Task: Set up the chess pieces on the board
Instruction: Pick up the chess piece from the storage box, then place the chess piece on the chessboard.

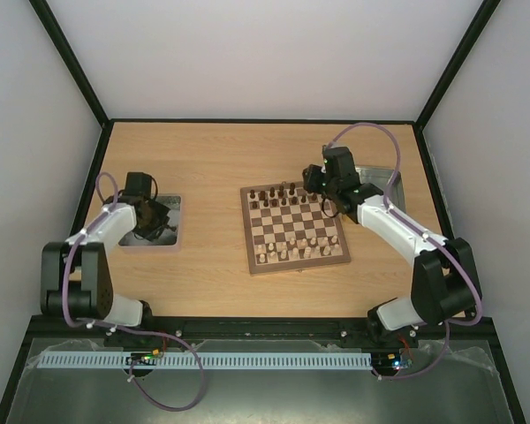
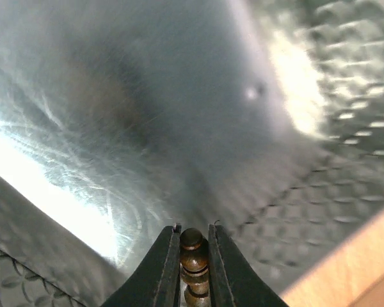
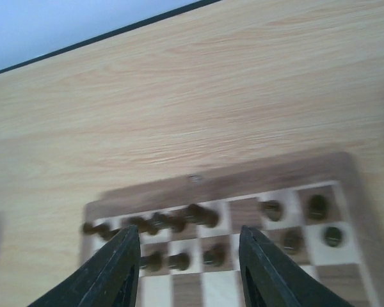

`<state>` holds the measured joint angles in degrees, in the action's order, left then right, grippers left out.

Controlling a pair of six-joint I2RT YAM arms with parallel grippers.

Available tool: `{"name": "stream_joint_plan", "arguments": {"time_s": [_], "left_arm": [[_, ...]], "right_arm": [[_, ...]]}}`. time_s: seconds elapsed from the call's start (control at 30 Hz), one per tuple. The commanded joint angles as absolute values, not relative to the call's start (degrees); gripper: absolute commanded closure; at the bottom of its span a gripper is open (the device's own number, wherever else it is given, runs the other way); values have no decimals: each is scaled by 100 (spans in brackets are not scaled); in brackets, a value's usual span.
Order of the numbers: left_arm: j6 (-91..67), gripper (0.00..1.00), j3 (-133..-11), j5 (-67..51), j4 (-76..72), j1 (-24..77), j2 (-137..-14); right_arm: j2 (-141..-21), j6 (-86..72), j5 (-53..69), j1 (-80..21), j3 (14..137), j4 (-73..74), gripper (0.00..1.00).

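The left gripper (image 2: 192,231) was clamped on a small dark brown turned wooden chess piece (image 2: 192,251). The piece's round head sat at the tips of the black fingers (image 2: 163,268) and its body ran back between them. It was held low inside the shiny square metal tray (image 2: 147,128) on the left of the pale wooden table (image 1: 203,159). To lift well, I judged the arm should rise straight until the piece cleared the tray's dimpled rim (image 2: 345,160), close on the right of the wrist view. Only then should it swing toward the square wooden chessboard with dark and cream squares (image 1: 299,264), well apart to the right. Because the piece lay along the fingers, standing it on a square would call for a careful wrist angle and a slow release. The right gripper (image 3: 189,238) hung with jaws apart and nothing between them over the board's far right corner, above the rows of dark pieces (image 3: 179,220) standing there. That view was blurred, so which squares were free was hard to tell. Bare table lay between tray and board and gave open room, though the right arm crowded the far rows.
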<state>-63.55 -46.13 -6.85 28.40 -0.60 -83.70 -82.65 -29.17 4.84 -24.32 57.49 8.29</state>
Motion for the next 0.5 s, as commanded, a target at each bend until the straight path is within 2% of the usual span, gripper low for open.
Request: {"name": "stream_joint_plan", "arguments": {"time_s": [0.0,0.13,0.27,0.47], "left_arm": [[-5960,96,-4687,-264,2685,73,-7724],[-5838,96,-4662,-375,2520,236,-7298],[-5620,95,-4749,-834,2159,593,-7055],[-5575,94,-5190,-1924,1341,1352,-7545]], "right_arm": [[-8571,-2649,2315,-2424,5958,267,56],[-8852,-2547,2959,-2563,6123,161,48],[-9011,-2270,3089,-2898,6352,100,39],[-9215,-1981,3378,-3540,6449,-204,29]]}}
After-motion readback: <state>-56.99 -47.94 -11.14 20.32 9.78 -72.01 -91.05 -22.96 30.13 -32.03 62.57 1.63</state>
